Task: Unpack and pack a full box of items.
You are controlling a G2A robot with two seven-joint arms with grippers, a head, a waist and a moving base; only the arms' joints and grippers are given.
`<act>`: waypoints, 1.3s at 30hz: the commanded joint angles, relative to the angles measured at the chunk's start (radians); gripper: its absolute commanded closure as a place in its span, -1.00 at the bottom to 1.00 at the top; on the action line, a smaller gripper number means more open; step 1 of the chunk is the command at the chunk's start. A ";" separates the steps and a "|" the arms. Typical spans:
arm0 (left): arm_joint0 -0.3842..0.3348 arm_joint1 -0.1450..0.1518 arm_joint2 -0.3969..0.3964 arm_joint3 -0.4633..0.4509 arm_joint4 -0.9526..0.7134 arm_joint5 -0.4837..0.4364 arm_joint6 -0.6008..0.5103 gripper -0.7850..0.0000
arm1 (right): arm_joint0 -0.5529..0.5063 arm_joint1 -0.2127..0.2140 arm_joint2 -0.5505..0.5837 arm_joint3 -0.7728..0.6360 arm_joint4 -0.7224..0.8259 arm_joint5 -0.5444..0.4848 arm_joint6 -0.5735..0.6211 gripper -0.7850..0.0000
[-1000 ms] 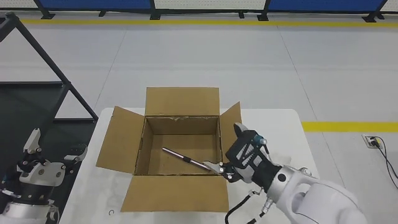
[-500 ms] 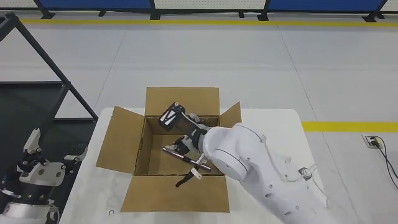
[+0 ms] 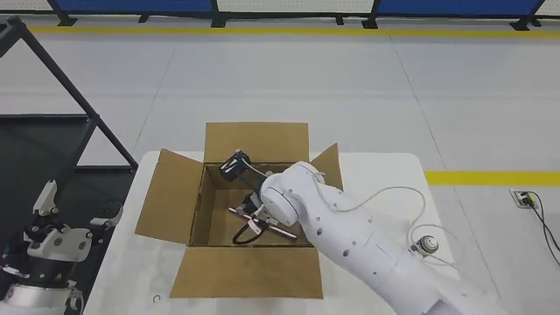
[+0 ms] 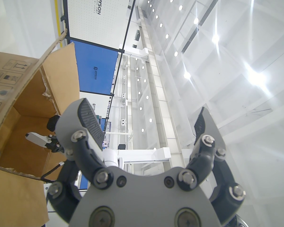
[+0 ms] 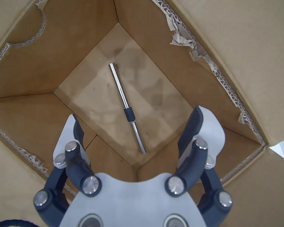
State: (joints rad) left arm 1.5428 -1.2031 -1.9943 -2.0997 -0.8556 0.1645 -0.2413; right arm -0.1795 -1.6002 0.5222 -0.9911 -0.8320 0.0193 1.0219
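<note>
Hidden areas: in the top view the right arm covers the near right part of the box interior and part of the rod. The gripper fingers are hard to make out there. The right wrist view cuts off the outer flaps.
Box: open brown corrugated cardboard box, four flaps folded outward, standing on the white table. Torn paper tape hangs along its inner edges.
Rod: slim polished metal rod with a black band near mid-length. It lies flat and diagonal on the box floor, apart from the walls.
Right gripper: fingers spread wide, holding nothing. It hangs inside the box opening, well above the rod, with the banded section in line between the two fingers.
Left gripper: fingers spread, empty, aimed up at the ceiling, outside the box.
</note>
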 commanded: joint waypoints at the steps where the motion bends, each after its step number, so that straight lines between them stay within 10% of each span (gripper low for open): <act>1: 0.000 0.000 0.000 0.000 0.000 0.000 0.000 -1.00 | -0.001 0.000 0.000 -0.001 -0.001 0.000 0.000 -1.00; 16: 0.000 0.000 0.000 0.000 0.000 0.000 0.000 -1.00 | -0.035 -0.006 -0.005 0.043 0.008 -0.081 -0.056 -1.00; 39: -0.008 -0.002 0.032 -0.009 0.020 -0.015 0.032 -1.00 | 0.034 -0.169 -0.093 0.426 0.054 -0.239 -0.016 -1.00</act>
State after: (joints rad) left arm 1.5355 -1.2054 -1.9634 -2.1085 -0.8365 0.1504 -0.2104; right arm -0.1477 -1.7638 0.4303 -0.5745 -0.7775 -0.2199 1.0042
